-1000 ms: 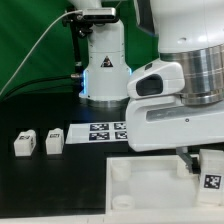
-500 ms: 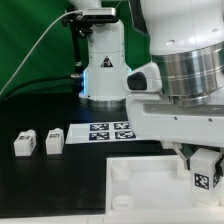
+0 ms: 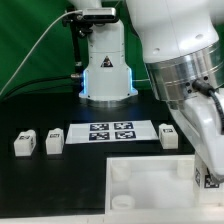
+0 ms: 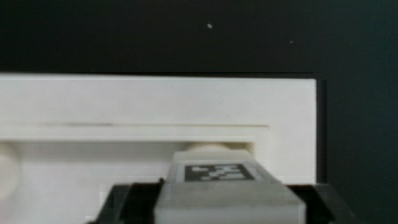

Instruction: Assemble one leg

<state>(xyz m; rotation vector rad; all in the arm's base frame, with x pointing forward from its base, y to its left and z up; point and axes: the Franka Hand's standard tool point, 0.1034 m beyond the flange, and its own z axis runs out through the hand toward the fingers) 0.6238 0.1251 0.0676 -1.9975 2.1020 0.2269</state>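
Observation:
In the wrist view my gripper (image 4: 217, 203) is shut on a leg (image 4: 217, 168), a small white block with its black-and-white tag facing the camera. Dark fingers (image 4: 134, 205) press it from both sides. It stands upright on the large white tray (image 4: 107, 100), at the tray's corner. In the exterior view the gripper (image 3: 207, 173) is at the lower right over the tray (image 3: 150, 170), and the held leg is mostly hidden by the arm. Two more legs (image 3: 24, 143) (image 3: 54, 141) stand on the exterior view's left, and a third (image 3: 168, 135) stands beside the marker board.
The marker board (image 3: 110, 131) lies on the black table behind the tray. The robot base (image 3: 105, 70) stands behind it. The arm's large wrist body (image 3: 185, 60) fills the exterior view's upper right.
The arm has turned the gripper in place. The leg beside the marker board, hidden before, now shows.

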